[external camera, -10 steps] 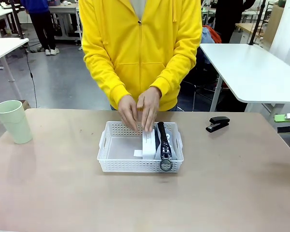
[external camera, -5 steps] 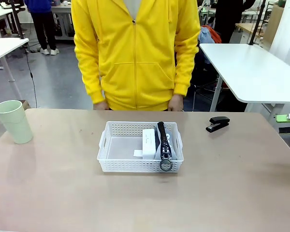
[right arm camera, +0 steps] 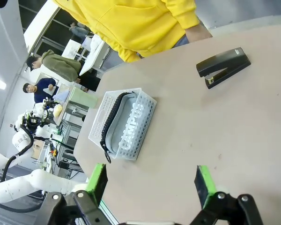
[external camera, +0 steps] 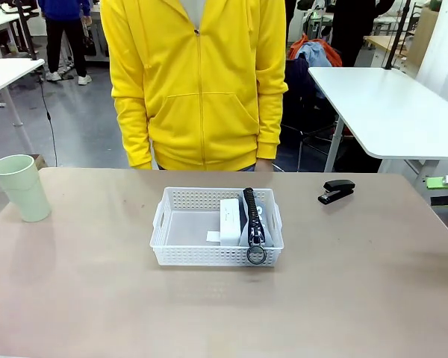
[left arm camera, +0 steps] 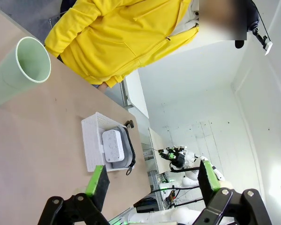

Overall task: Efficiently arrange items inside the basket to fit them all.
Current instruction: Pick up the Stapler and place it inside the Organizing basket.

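The basket (external camera: 201,256), mid-worktop (external camera: 224,313), has just been released by the person (external camera: 194,89) with white box (external camera: 229,216) and grey pouch (external camera: 255,224) set side by side inside, so cup (external camera: 21,186) and stapler (external camera: 336,191) are left outside, the left end effector (left arm camera: 152,180) and right end effector (right arm camera: 151,182) held apart.

Basket (external camera: 201,256): white perforated plastic, slight sheen. Pouch (external camera: 263,222): grey cloth, black zipper (external camera: 249,209), metal ring pull (external camera: 256,254). Table (external camera: 343,283): smooth matt tan top; stapler (external camera: 336,191) glossy black; cup (external camera: 21,186) matt pale green.
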`<state>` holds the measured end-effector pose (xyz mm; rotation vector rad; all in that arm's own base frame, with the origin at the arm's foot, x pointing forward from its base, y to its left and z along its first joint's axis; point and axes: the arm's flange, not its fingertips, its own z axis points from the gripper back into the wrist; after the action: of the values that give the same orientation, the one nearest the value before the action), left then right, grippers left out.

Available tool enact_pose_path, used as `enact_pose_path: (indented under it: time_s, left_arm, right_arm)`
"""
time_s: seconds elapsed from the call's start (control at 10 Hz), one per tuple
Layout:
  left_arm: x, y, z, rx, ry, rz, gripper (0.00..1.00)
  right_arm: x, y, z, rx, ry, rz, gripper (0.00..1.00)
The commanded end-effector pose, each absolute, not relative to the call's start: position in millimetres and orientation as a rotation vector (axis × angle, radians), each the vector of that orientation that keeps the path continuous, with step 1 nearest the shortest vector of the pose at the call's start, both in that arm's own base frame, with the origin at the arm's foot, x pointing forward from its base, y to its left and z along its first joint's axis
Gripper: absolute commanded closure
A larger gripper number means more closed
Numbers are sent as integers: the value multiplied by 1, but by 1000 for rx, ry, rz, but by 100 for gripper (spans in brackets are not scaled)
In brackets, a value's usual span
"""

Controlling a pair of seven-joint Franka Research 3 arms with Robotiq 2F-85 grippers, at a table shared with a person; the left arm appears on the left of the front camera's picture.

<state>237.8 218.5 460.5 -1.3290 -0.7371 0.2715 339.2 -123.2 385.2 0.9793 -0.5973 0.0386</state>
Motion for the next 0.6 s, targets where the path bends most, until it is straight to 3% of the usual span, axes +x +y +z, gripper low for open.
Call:
enact_pose_path:
  time_s: [0.0,0.5]
  left_arm:
    - [239,218,463,-1346,-762,258,0]
    - [239,218,463,-1346,-762,258,0]
  right_arm:
    - [357,-110,392,884,-486,57,0]
    - [515,-10,445,312,-125,32,0]
